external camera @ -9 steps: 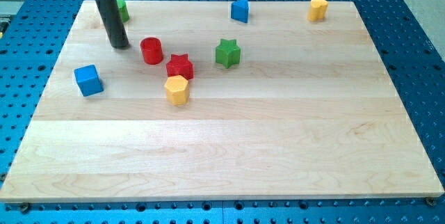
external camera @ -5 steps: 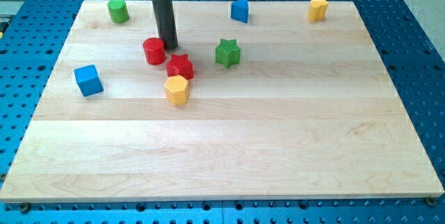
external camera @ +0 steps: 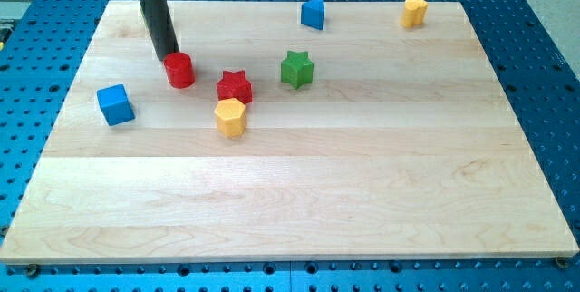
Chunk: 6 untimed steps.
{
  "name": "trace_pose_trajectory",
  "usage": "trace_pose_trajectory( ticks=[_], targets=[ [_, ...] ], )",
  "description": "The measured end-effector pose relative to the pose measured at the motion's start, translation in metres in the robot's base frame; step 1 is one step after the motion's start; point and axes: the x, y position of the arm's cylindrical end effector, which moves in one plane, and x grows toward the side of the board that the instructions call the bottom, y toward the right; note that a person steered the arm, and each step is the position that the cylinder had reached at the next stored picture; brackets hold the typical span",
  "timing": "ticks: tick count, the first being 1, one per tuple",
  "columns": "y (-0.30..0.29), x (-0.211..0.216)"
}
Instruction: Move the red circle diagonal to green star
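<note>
Yellow block (external camera: 230,116): nearest the view's bottom, just below the red star and touching or almost touching it.
Blue cube (external camera: 115,104): well to the left of the red star, slightly lower.
Red star (external camera: 234,86): mid-board on the wooden board (external camera: 299,201).
Red circle (external camera: 179,70): up and left of the red star, a small gap between them; well left of the green star.
Green star (external camera: 295,69): right of the red star, slightly higher.
My tip (external camera: 169,58): touching the red circle's upper-left edge; the rod carries no pincer, so no open or closed state applies.
Blue block (external camera: 313,13): far, up and right of the red star.
Yellow heart (external camera: 415,11): far, top right.
</note>
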Motion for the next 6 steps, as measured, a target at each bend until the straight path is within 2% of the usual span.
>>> trace_pose_trajectory(
  ticks=[4,5,6],
  targets=[
    [0.0,-0.025],
    [0.059,-0.028],
    [0.05,-0.015]
  ],
)
